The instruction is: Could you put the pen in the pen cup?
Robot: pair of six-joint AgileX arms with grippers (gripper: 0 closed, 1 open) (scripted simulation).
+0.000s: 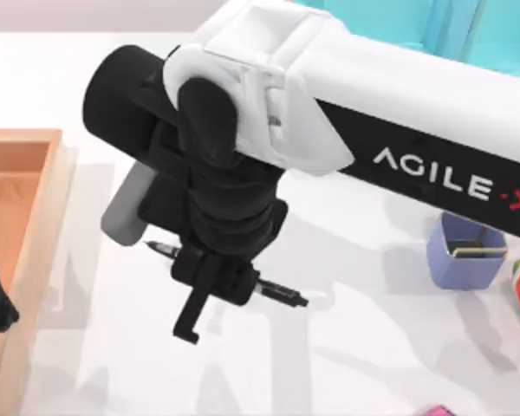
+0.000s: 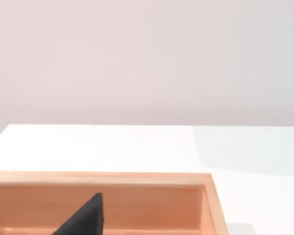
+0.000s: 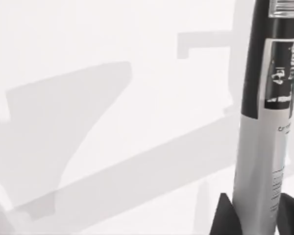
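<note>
— Grip first: how does the right gripper (image 1: 210,290) stand on the pen (image 1: 282,295)?

— Fingertips (image 3: 224,215) are closed on either side of its barrel at centre frame of the top view, so lift straight up before swinging right, keeping the pen level; the pen cup (image 1: 464,251) sits at right.

— Its look?

— Thin and black, white labelled middle, pointed tip; the left gripper (image 2: 83,220) is parked over the wooden tray (image 2: 137,178), and I cannot tell its opening.

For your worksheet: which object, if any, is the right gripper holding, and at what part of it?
The right gripper is shut on the pen, gripping its middle section; both ends stick out either side. The fingertips flank the barrel.
</note>
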